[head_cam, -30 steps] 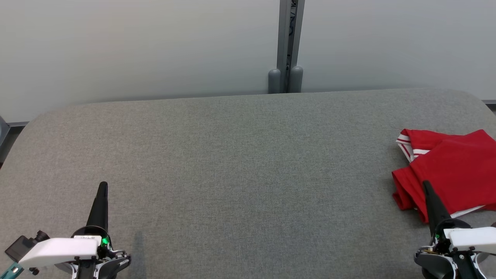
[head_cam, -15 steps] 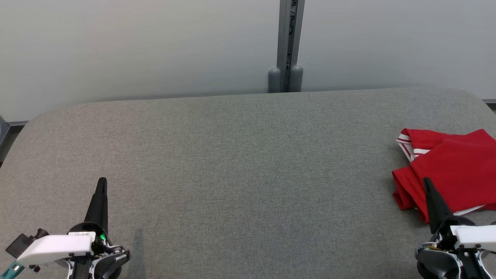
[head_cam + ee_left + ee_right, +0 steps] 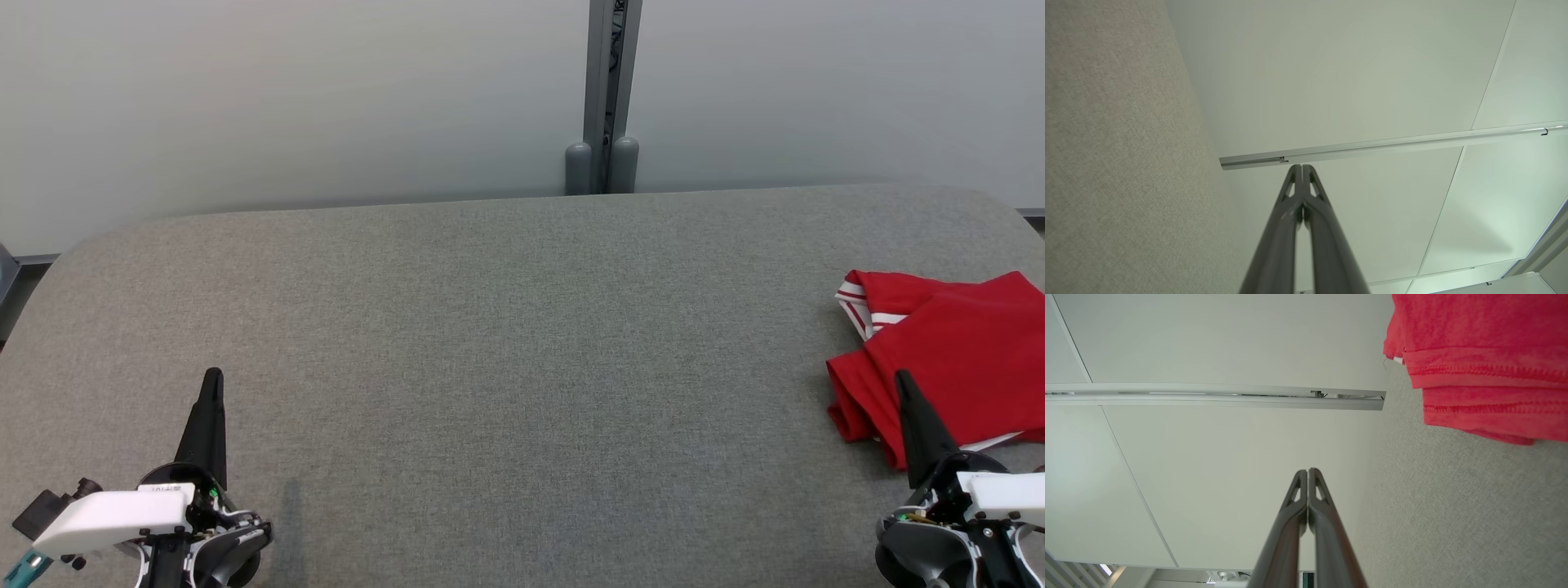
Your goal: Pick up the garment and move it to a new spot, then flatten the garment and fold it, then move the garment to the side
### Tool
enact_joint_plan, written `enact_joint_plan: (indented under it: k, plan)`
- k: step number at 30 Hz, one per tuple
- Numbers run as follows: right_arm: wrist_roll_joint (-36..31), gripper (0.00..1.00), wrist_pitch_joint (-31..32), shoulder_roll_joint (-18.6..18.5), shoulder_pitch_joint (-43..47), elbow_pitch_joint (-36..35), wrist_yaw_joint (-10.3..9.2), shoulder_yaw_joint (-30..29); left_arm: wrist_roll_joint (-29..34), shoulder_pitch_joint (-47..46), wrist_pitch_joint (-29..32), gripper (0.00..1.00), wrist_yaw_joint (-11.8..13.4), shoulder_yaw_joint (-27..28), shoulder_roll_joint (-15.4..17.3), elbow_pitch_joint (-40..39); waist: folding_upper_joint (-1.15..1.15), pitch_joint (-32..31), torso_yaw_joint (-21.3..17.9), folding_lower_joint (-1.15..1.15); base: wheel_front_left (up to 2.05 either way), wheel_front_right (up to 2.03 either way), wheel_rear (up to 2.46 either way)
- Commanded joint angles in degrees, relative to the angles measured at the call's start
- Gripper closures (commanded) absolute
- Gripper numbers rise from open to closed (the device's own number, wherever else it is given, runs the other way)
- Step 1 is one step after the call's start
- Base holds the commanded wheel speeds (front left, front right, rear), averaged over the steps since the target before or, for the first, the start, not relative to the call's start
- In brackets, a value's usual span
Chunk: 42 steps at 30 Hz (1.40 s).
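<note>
Grey table (image 3: pixel 490 327), post (image 3: pixel 604 98) behind, bears red garment (image 3: pixel 971 359) far right.

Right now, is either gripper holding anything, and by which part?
Nothing held. Left gripper and right gripper are both shut empty; the red garment lies folded on the table, untouched.

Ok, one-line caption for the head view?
Folded red garment at right end of grey table; left gripper and right gripper shut, empty.
</note>
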Motion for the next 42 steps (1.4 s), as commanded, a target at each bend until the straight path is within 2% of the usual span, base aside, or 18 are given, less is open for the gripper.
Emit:
enact_joint_plan:
  k: [1,42]
  plan:
    - [0.07,1.00,0.38,-0.38,-0.45,0.13,0.02,-0.09,-0.10,-0.72,0.12,1.00,-0.02,0.25,0.12,0.05,0.00,0.00,0.00,0.00,0.00,0.00,0.00]
    - [-0.21,1.00,0.46,-0.18,-0.49,0.14,0.02,-0.28,0.00,-0.74,0.20,1.00,-0.02,0.31,0.08,0.05,0.00,0.00,0.00,0.00,0.00,0.00,0.00]
